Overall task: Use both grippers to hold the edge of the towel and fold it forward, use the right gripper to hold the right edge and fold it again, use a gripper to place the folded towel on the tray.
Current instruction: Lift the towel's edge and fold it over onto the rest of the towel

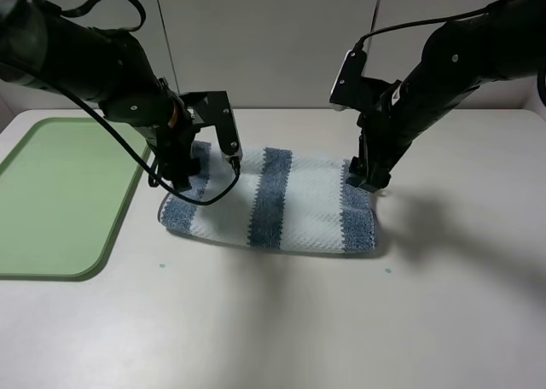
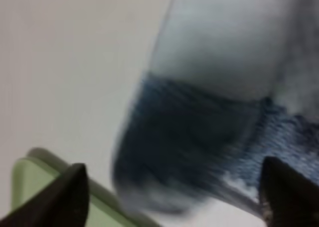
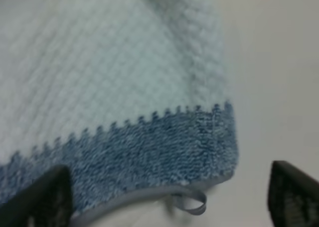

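Between my two arms, on the pale off-white table top [image 1: 281,321], lies the thick terry towel with broad blue-grey and white stripes [image 1: 281,203]. It forms a wide band, and its near edge looks thick and rounded.

- Black left gripper: over the towel's left end, at the outer blue stripe. Jaws apart. In the left wrist view the two dark fingertips [image 2: 70,197] stand wide, with the blurred blue stripe beyond them and nothing clamped. Whether the tips touch the cloth, I cannot tell.
- Black right gripper on the jointed arm [image 1: 368,178]: at the towel's right end, toward the far corner. Jaws apart. In the right wrist view the fingertips [image 3: 294,197] stand on either side of the corner stripe and grip nothing.
- Thin grey hem [image 3: 149,199] runs along that corner, with a small grey fabric loop [image 3: 192,203] hanging from it.
- Large flat light-green plastic tray with rounded corners [image 1: 51,210]: left of the towel and near it, with a strip of bare table between them.

In the way: a thin black cable [image 1: 213,197] sags from my left arm across the white cloth and hides part of the left end in the high view. My right arm casts a shadow on the table beside the towel's right end.

Also present: two tiny green specks [image 1: 160,265] on the table nearer the camera, and a plain grey panelled wall [image 1: 273,39] behind.
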